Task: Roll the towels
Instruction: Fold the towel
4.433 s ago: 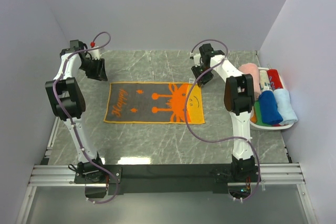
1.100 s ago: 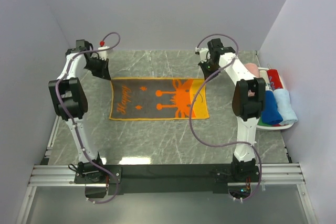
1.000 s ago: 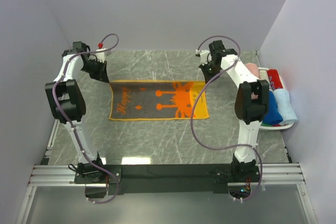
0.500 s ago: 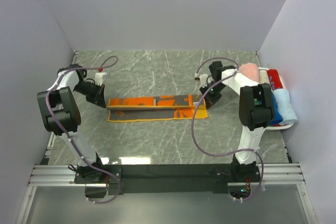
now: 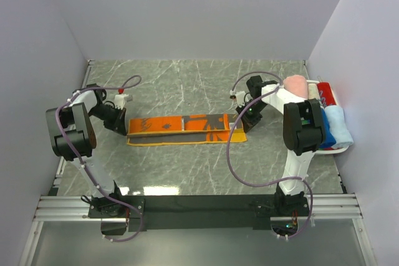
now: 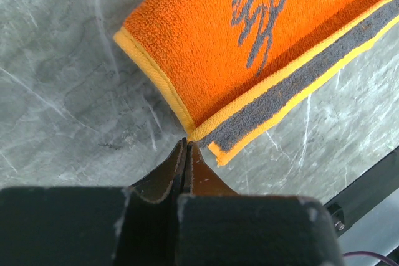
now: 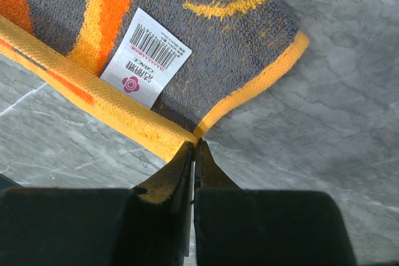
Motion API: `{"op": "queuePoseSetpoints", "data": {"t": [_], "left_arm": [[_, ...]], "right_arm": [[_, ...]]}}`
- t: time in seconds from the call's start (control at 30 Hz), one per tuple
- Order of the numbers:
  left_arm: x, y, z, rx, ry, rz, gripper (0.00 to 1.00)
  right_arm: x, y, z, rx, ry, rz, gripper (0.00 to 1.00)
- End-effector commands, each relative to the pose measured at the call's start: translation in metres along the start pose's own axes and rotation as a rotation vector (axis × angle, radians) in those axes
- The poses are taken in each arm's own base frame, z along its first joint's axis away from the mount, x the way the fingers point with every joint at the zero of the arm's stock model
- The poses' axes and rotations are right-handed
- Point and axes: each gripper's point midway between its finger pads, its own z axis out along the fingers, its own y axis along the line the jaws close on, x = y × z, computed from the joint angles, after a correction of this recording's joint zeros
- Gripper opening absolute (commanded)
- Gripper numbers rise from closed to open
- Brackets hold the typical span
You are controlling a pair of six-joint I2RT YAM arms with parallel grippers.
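The grey-and-orange towel (image 5: pixel 184 129) lies on the table folded in half along its length, as a narrow strip with the orange underside up at the left. My left gripper (image 5: pixel 124 126) is at its left end. In the left wrist view the gripper (image 6: pixel 187 144) is shut, pinching the corner of the top layer of the towel (image 6: pixel 262 48). My right gripper (image 5: pixel 242 118) is at the right end. Its wrist view shows the gripper (image 7: pixel 195 144) shut on the yellow-hemmed corner of the towel (image 7: pixel 206 42), beside a white label (image 7: pixel 144 60).
A white basket (image 5: pixel 325 150) stands at the right wall. It holds rolled towels: pink (image 5: pixel 296 83), red (image 5: pixel 325 88), blue (image 5: pixel 319 130) and pale blue (image 5: pixel 337 123). The floor is grey marble-patterned table (image 5: pixel 199 166), with walls close on the left, back and right.
Both grippers brought the towel's far edge over toward the near edge, so the flat towel is now a folded strip. In the last half second they only settled slightly lower.
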Motion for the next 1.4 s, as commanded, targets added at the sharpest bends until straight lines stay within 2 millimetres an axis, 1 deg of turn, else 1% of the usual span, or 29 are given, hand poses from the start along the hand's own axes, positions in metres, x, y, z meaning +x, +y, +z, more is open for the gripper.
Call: {"op": "queuePoseSetpoints", "data": {"t": [0.0,0.17,0.27,0.4,0.57,0.7,0.83,0.9,0.93,1.03,1.07,1.17,1.37], "left_arm": [[-0.01,0.0,-0.01,-0.033,-0.035,0.023,0.0],[-0.017,-0.009,-0.022,-0.018,-0.058,0.034,0.0],[-0.018,-0.015,-0.031,-0.022,-0.065,0.046,0.0],[-0.015,-0.021,-0.036,-0.02,-0.065,0.056,0.01],[-0.008,-0.028,-0.041,-0.013,-0.055,0.079,0.01],[0.002,-0.029,-0.035,-0.011,-0.032,0.08,0.0],[0.01,-0.026,-0.027,-0.008,-0.009,0.073,0.01],[0.015,-0.024,-0.022,-0.013,0.004,0.072,0.0],[0.017,-0.023,-0.021,-0.017,0.007,0.068,0.0],[0.021,-0.016,-0.013,-0.029,0.022,0.047,0.0],[0.024,-0.016,-0.008,-0.02,0.033,0.034,0.01],[0.023,-0.011,-0.004,-0.026,0.031,0.022,0.01],[0.022,-0.01,-0.001,-0.023,0.032,0.023,0.01]], "right_arm": [[-0.011,-0.001,-0.019,0.048,-0.059,-0.022,0.0],[-0.015,0.005,-0.032,0.043,-0.087,-0.031,0.0],[-0.013,0.009,-0.036,0.033,-0.09,-0.032,0.0],[-0.009,0.015,-0.037,0.013,-0.086,-0.025,0.0],[0.002,0.018,-0.034,0.006,-0.074,-0.024,0.0],[0.009,0.02,-0.027,0.0,-0.056,-0.019,0.0],[0.015,0.024,-0.014,-0.016,-0.027,-0.009,0.0],[0.016,0.025,-0.009,-0.012,-0.015,-0.014,0.0],[0.021,0.024,-0.004,-0.012,0.0,-0.012,0.0],[0.022,0.023,0.003,-0.009,0.016,-0.009,0.0],[0.022,0.023,0.004,-0.009,0.017,-0.004,0.0],[0.021,0.022,0.007,-0.01,0.021,-0.003,0.0],[0.022,0.021,0.006,0.001,0.027,-0.009,0.0]]}}
